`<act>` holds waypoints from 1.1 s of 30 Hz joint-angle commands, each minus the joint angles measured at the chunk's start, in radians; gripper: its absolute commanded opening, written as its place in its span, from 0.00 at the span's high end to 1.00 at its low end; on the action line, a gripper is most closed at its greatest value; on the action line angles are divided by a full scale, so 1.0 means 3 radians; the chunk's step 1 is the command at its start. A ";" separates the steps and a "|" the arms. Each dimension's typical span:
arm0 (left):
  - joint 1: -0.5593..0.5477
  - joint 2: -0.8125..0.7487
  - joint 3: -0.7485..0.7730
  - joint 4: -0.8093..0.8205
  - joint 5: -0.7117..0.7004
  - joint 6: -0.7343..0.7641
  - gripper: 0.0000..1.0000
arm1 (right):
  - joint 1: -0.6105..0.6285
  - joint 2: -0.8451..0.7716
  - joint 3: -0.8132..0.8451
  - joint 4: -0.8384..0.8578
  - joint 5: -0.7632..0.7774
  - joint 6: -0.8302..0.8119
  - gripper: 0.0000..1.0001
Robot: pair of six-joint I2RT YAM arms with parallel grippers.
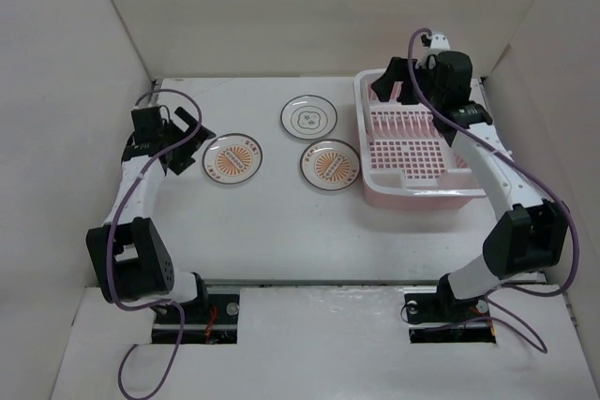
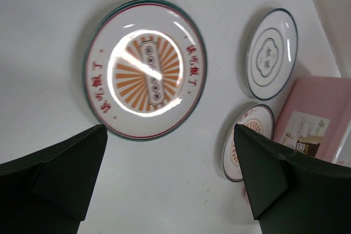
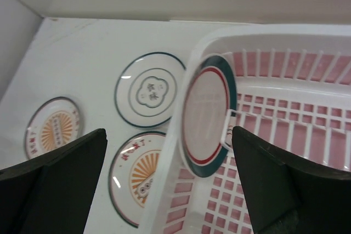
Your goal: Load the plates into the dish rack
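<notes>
the table (image 1: pixel 281 231) is a plain matte white board, boxed in by a white back wall (image 1: pixel 309 7) and white side walls (image 1: pixel 56 91) that slope outward toward the camera. a lower white shelf (image 1: pixel 309 344) at the near edge carries the two arm bases, and purple cables (image 1: pixel 553 203) loop beside each arm. three plates lie flat on the bare surface. a sunburst plate (image 2: pixel 145 68) lies left of centre, its glaze catching a bright glare. a white ringed plate (image 1: pixel 307 118) lies farther back near the middle. a second sunburst plate (image 1: pixel 329 165) lies just beside the left wall of the dish rack (image 1: pixel 412 196). the three are apart from one another. the pink rack sits at the right side of the table, its pale rim near the right wall, with its grid floor and its row of dividers showing. the teal-rimmed plate (image 3: pixel 208 113) stands on edge inside the rack, just within its left wall and tilted a little, with a pale divider prong crossing its right edge. the left gripper (image 2: pixel 170 130) hangs low at the left of the table, just beside the first sunburst plate, its jaws spread wide and holding nothing. the right gripper (image 3: pixel 169 135) hovers over the far left corner of the rack, its jaws likewise apart, with the upright plate showing between its fingers but not gripped.
</notes>
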 commanded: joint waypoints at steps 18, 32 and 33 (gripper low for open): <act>0.0332 -0.0075 -0.1400 0.0966 0.0147 -0.0537 0.24 | 0.0165 -0.0360 0.0272 0.0530 -0.1515 0.0050 0.00; 0.0332 0.0809 -0.1202 0.1336 0.0178 -0.0757 0.27 | 0.0196 -0.0489 0.0334 0.0530 -0.1546 0.0050 0.00; 0.0332 0.0841 -0.1171 0.1335 0.0178 -0.0757 0.27 | 0.0196 -0.0489 0.0369 0.0530 -0.1546 0.0050 0.00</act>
